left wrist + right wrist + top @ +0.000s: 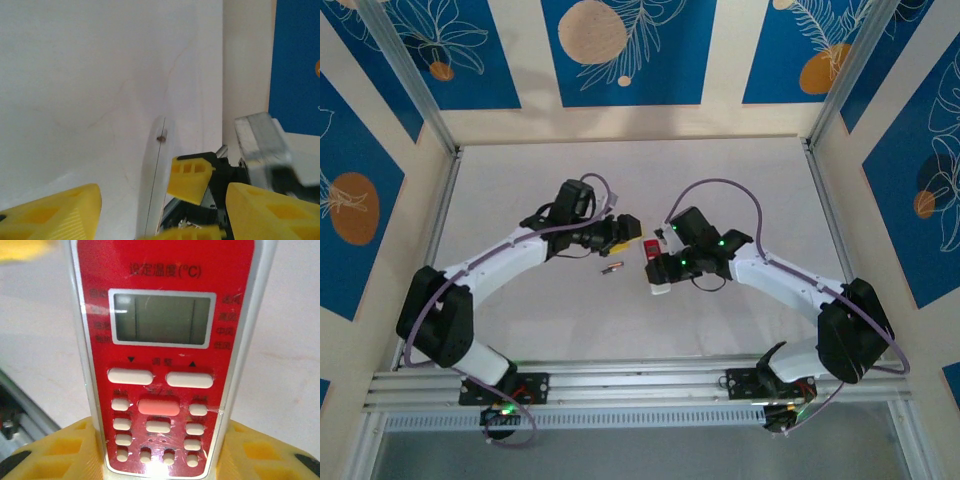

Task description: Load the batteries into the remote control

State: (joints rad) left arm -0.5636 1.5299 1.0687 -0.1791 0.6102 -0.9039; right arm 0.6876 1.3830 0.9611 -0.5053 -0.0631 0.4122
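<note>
Although the remote [165, 340] is cut off below, the right gripper [160, 452] pinches it; beside it the left gripper [162, 202] stands spread, two tiny blurred batteries [611, 268] lying near.

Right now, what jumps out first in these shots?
The red remote, with its grey screen and white buttons, stands clamped between the yellow fingers of the right end effector. From above, both arms meet at mid-table, the left end effector open just beside the remote. Two small batteries lie loose on the table, a little nearer the arm bases.
</note>
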